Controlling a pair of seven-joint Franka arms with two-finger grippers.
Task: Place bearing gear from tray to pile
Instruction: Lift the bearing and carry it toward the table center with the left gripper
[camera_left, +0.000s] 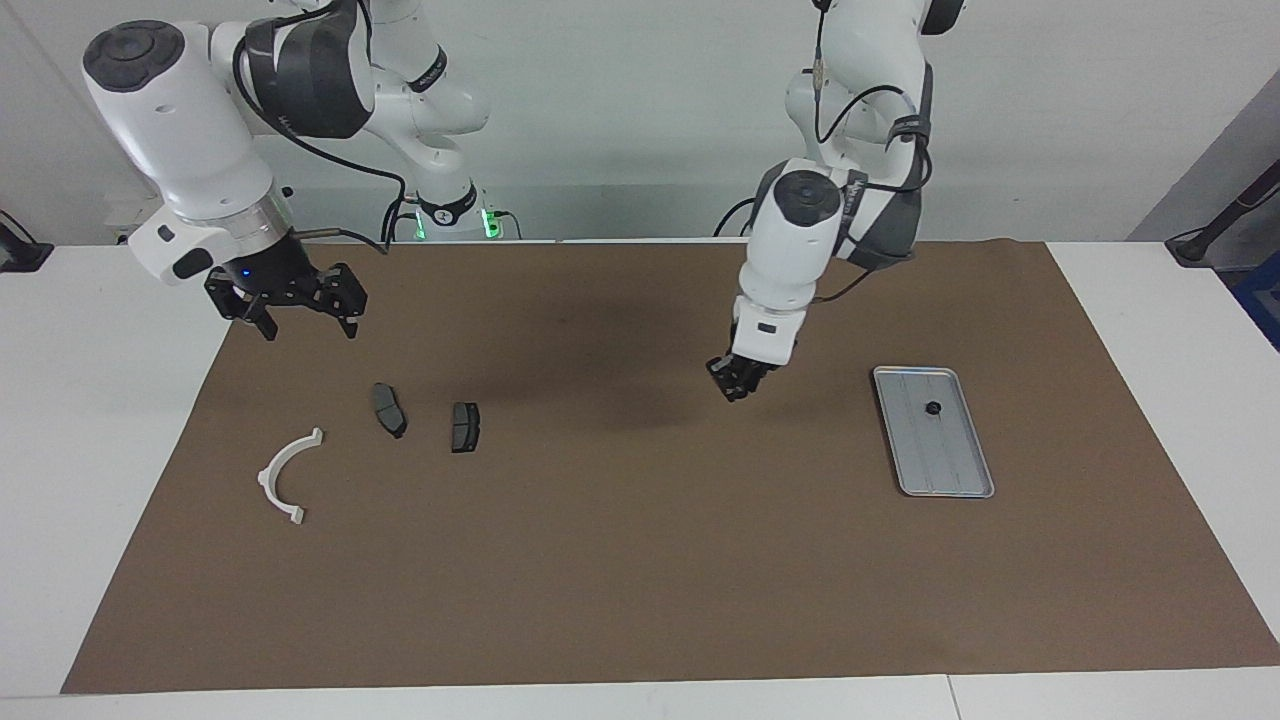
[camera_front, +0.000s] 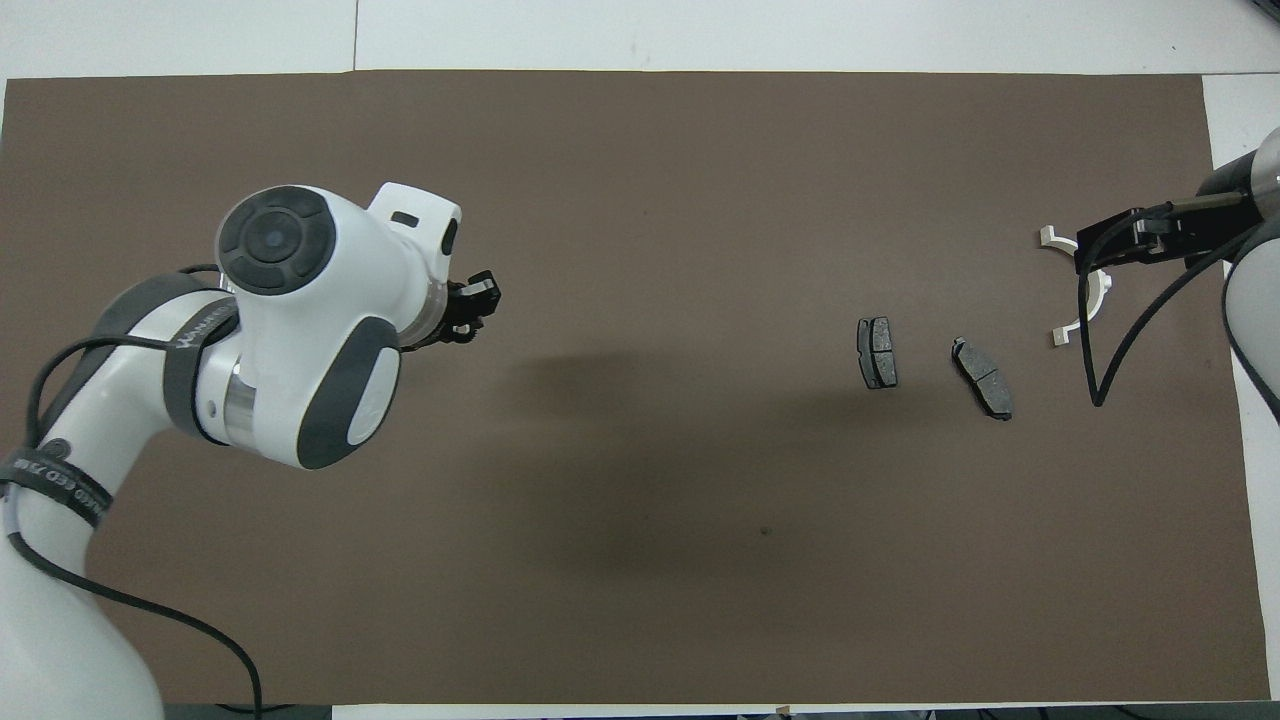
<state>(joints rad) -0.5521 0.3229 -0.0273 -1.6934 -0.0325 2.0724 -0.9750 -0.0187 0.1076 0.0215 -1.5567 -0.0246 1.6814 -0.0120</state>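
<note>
The silver-grey ribbed tray (camera_left: 950, 470) lies on the brown mat toward the left arm's end of the table. A small dark bearing gear (camera_left: 932, 408) sits on it, in the half nearer the robots. My left gripper (camera_left: 738, 388) hangs low over bare mat beside the tray, toward the table's middle, apart from the gear. In the overhead view my left arm hides the tray and gear; the gripper (camera_front: 472, 308) shows there. The pile lies at the right arm's end: two dark brake pads (camera_left: 389, 409) (camera_left: 465, 427) and a white half-ring bracket (camera_left: 285, 475). My right gripper (camera_left: 305, 322) waits open and empty above the mat, by the pile.
The brown mat (camera_left: 640, 560) covers most of the white table. In the overhead view the brake pads (camera_front: 877, 352) (camera_front: 983, 377) lie side by side, and the right gripper (camera_front: 1110, 245) partly covers the bracket (camera_front: 1062, 335).
</note>
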